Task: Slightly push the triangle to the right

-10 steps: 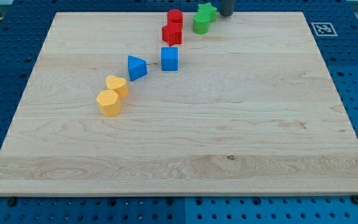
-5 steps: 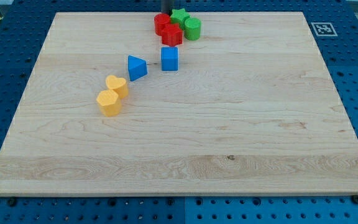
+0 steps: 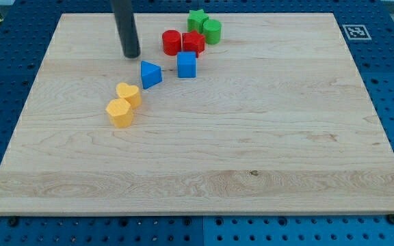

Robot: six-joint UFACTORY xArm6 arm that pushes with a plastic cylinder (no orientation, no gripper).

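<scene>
The blue triangle (image 3: 150, 74) lies on the wooden board (image 3: 265, 137), left of centre toward the view's top. My tip (image 3: 131, 55) ends the dark rod and stands just up and left of the triangle, a small gap apart. A blue cube (image 3: 187, 65) sits right of the triangle.
A red cylinder (image 3: 172, 42) and a red star-like block (image 3: 193, 43) sit above the blue cube. A green star (image 3: 197, 19) and a green cylinder (image 3: 212, 31) are at the top. A yellow heart (image 3: 128, 93) and a yellow hexagon (image 3: 120, 113) lie down-left of the triangle.
The rod swept left along the top edge, then down-left to beside the triangle. The red cylinder and the green blocks were shoved leftward. The triangle has not moved.
</scene>
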